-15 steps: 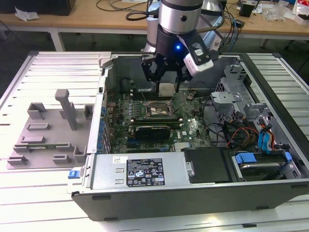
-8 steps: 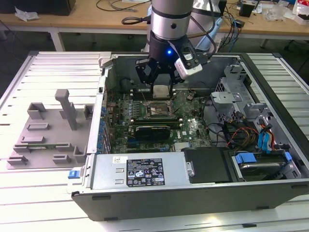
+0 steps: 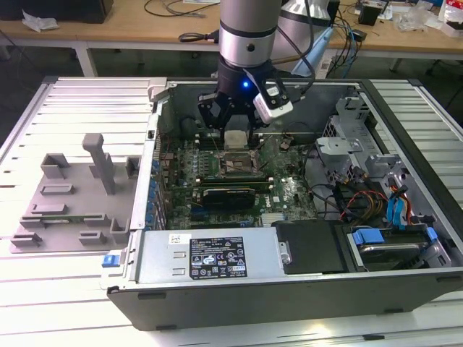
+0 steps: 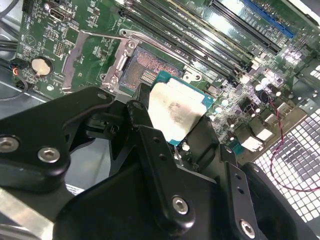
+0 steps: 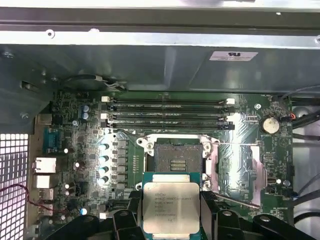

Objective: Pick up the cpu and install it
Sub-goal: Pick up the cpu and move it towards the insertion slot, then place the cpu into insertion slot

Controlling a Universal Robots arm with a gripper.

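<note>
Your pincer point(image 5: 171, 216) is clamped on the cpu point(image 5: 171, 202), so the pick-up is done. You're holding the chip flat, metal top up, over the motherboard point(image 5: 80, 150) inside the open computer case point(image 3: 289, 271). It sits just beside the bare socket point(image 5: 176, 161), not in it. The install itself looks not yet done.

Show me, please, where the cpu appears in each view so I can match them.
Exterior view: the cpu is gripped in the hand, just above the picture's centre, inside the open case.
Second wrist view: the cpu, in the hand, overlaps the socket's edge.
First wrist view: the cpu, in the hand, lies just short of the socket.
Shared landmark: the open socket on the motherboard.
</note>
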